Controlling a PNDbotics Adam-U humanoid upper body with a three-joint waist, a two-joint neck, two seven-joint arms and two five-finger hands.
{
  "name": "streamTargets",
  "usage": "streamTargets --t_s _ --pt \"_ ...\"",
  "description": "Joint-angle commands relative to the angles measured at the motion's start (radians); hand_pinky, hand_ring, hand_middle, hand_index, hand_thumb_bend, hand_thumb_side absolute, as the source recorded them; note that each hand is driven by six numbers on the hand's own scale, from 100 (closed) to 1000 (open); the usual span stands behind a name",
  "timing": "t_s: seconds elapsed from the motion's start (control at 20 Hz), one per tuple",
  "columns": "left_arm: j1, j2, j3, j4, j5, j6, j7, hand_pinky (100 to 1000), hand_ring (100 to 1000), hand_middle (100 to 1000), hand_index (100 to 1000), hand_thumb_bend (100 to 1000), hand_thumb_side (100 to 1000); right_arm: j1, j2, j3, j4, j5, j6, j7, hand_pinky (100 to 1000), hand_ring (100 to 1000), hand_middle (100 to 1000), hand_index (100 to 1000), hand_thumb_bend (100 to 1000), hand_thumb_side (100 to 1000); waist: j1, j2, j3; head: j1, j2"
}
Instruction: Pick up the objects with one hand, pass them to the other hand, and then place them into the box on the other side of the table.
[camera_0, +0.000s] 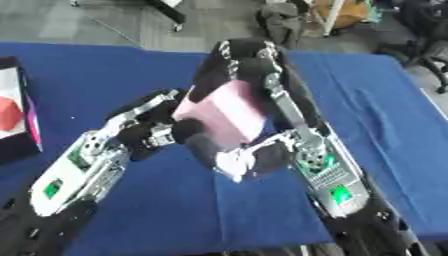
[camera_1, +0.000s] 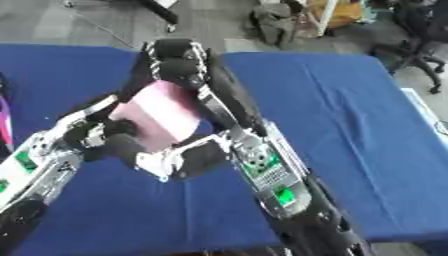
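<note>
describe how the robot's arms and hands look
Both forearms are silver metal with open ribbed panels and small green lit squares, turning black toward the elbows. The left hand and right hand are black with bulky padded fingers and silver linkages along the fingers and wrist.

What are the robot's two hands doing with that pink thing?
The robot is holding a pink block up over the blue table, in front of its camera. Its right hand has its fingers curled over the top of the block. The left hand is close against the block's left side, so this looks like a hand-to-hand pass. A box shows at the table's left edge.
</note>
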Motion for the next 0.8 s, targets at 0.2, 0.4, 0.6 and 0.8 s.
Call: streamTargets --t_s 0.2,0.4,0.6,0.8 --pt "-0.009 -0.001 0.008 0.006 0.001 0.005 0.019 643 441 235 326 100 391 -0.02 0.004 0.01 -0.032 -0.015 0.008 -0.02 409 446 350 395 279 558 0.005 -0.015 -0.003 -0.003 -0.002" --pt "-0.004 -0.006 0.013 0.002 0.008 0.006 0.029 642 436 231 323 100 390 -0.015 0.003 0.01 -0.032 -0.014 0.011 -0.03 399 440 339 388 273 554 0.004 -0.018 -0.003 -0.002 -0.002" --pt "-0.002 -0.009 0.016 -0.001 0.011 0.006 0.036 642 438 232 324 100 389 -0.013 0.002 0.011 -0.032 -0.017 0.014 -0.034 398 439 338 390 268 557 0.003 -0.019 -0.001 0.0 -0.002" --pt "-0.001 -0.013 0.019 -0.003 0.015 0.006 0.04 647 459 260 348 100 383 -0.01 0.001 0.011 -0.032 -0.031 0.023 -0.034 395 436 332 382 258 560 0.003 -0.02 0.0 0.001 -0.002"
